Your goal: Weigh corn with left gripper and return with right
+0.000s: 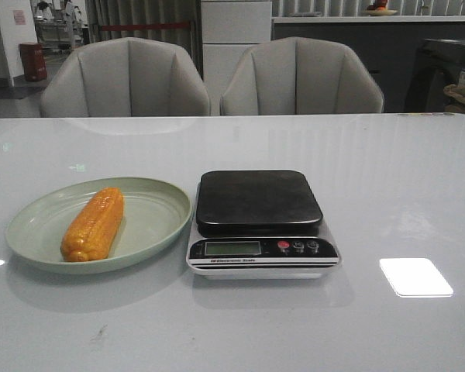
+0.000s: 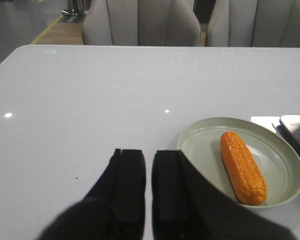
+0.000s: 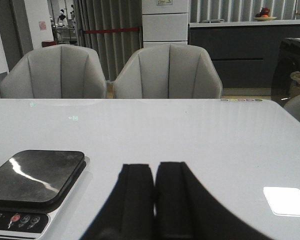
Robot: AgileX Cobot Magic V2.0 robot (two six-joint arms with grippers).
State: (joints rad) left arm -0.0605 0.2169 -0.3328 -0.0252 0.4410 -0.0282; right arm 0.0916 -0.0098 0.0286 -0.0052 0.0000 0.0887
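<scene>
Nearest, a glossy pale grey table [image 1: 387, 194]. On it at ten o'clock sits a round, shallow, matte green plate [image 1: 151, 203] holding the corn [image 1: 94, 223], a blunt-ended orange-yellow cob with ridged kernel rows, lying lengthwise. Touching the plate's rim at three o'clock is a kitchen scale [image 1: 261, 222] with a smooth dark square platform, a small display and three buttons. The left gripper [image 2: 148, 185] has a narrow gap between its black fingers; the right gripper [image 3: 154, 200] does too; both carry nothing. At twelve o'clock, two padded grey chairs [image 1: 125, 77] stand behind the table.
</scene>
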